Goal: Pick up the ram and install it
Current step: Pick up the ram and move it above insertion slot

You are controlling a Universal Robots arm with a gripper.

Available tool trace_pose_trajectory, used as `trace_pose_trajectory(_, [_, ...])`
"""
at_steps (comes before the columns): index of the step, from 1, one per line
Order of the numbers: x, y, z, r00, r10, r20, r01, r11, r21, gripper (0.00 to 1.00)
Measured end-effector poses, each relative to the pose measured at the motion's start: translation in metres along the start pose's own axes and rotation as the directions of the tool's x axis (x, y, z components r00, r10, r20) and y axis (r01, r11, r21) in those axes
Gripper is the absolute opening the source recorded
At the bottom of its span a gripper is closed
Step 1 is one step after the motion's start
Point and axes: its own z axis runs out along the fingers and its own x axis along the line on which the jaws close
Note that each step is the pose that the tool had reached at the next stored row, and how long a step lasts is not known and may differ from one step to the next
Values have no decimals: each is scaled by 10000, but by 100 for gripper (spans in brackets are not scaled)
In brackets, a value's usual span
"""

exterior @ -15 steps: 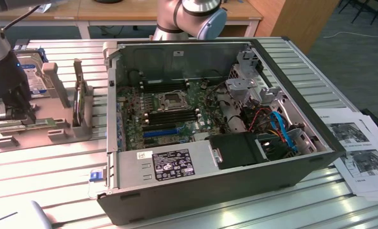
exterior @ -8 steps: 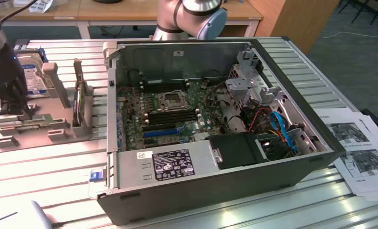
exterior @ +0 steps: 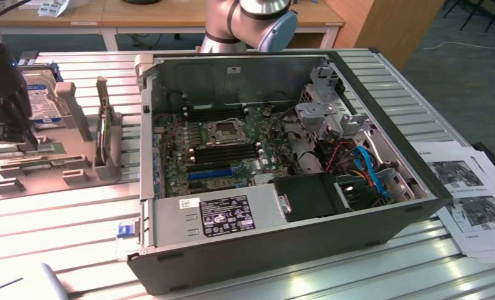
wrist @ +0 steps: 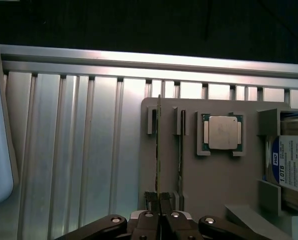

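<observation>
Claw (wrist: 159,201) clenched on the ram (wrist: 159,145), which is held on edge above the grey holder (wrist: 221,182), near a processor chip (wrist: 223,132).

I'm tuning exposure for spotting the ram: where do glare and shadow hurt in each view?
Exterior view: light glares off the table slats, while the computer case interior sits in shade. Wrist view: a bright streak runs along the rail, the area beyond it is black, and the ram, edge-on, reads as a thin dark line.
</observation>
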Motion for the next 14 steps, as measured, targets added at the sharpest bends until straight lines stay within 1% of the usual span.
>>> trace_pose_trajectory(9, [-3, 1, -169, 10000, 0, 2, 0, 10000, -41, 12])
trace_pose_trajectory(14, [-5, 7, -271, 10000, 0, 2, 0, 10000, -44, 12])
